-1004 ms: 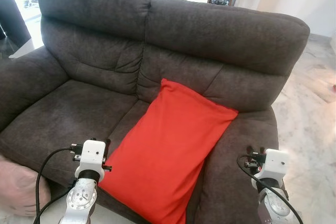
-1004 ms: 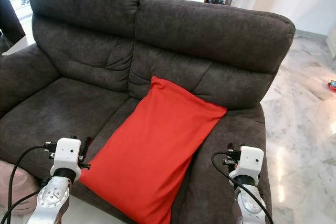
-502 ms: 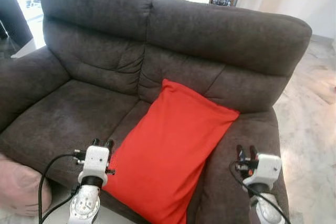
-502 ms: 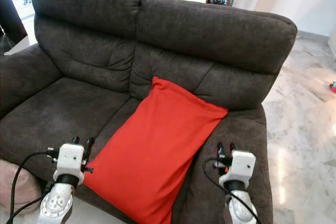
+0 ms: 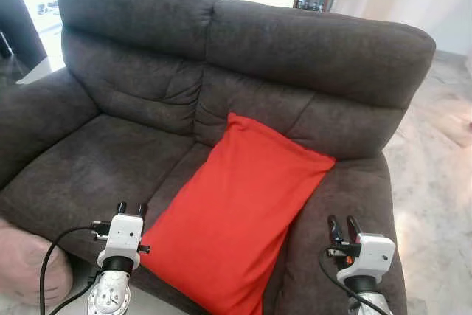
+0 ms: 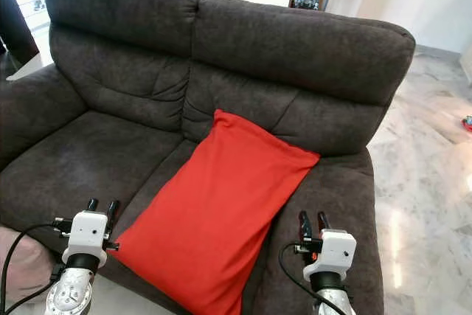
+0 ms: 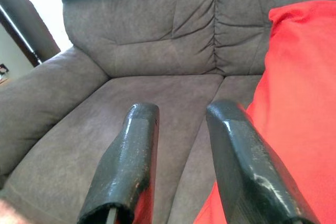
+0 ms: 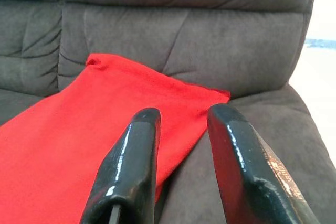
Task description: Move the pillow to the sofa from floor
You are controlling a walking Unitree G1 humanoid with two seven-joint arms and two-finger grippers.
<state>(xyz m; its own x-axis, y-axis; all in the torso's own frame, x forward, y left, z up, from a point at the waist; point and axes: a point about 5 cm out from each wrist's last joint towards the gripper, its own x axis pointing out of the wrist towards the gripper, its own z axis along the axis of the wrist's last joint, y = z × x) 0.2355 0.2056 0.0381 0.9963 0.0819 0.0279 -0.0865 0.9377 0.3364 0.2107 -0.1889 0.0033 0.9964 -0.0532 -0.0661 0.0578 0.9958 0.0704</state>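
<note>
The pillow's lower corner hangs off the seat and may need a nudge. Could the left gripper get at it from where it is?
Probably yes. The left gripper is open, right beside the red pillow at the sofa front, with nothing between them.

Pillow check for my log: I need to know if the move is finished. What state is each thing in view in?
Red pillow: lying on the sofa seat, top corner leaning on the backrest, lower end hanging over the front edge.
Sofa: left seat bare, right seat covered by the pillow.
Left gripper: open, empty, beside the pillow's lower left edge.
Right gripper: open, empty, over the right end of the seat.
Pink cushion: on the floor by the sofa's left front.
</note>
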